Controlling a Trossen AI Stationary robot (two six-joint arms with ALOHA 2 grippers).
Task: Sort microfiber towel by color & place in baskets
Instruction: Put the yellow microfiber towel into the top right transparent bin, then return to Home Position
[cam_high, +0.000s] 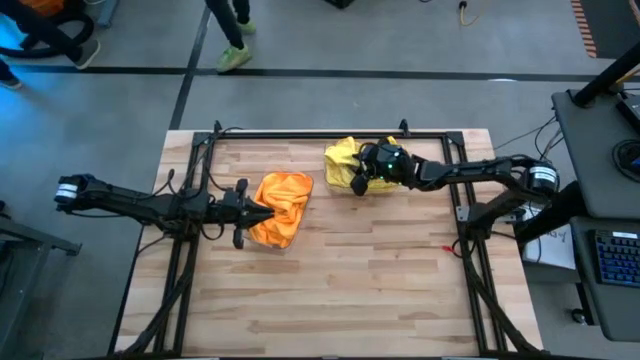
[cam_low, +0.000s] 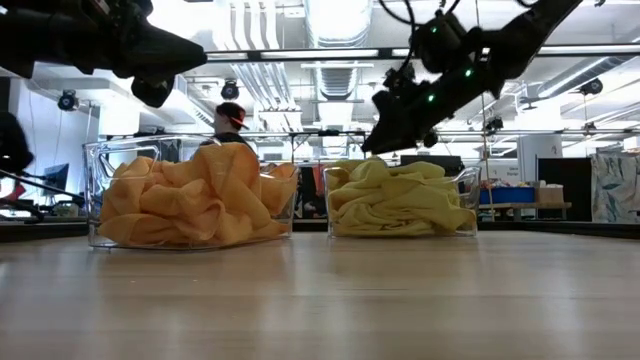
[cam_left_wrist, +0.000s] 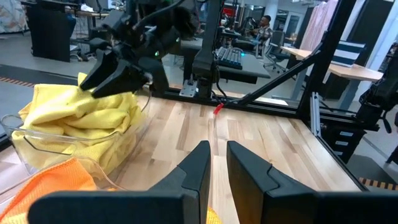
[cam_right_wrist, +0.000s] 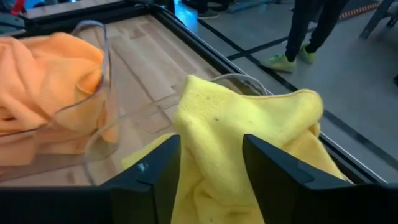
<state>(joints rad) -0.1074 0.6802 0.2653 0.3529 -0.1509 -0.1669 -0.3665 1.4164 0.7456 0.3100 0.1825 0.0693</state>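
Two baskets: orange towels fill one mid-counter; yellow towels fill the other near the far edge.
Right gripper: jaws spread over the yellow pile, nothing held.
Left gripper: nearly closed, empty, beside the orange basket.
Advice: lift straight up so no fold snags.

grey concrete floor, ceiling ducts

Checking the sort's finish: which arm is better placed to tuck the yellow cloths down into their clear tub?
Right. The right gripper hangs open directly over the bright yellow microfiber towels heaped in their clear plastic tub. The left gripper sits at the orange towels.
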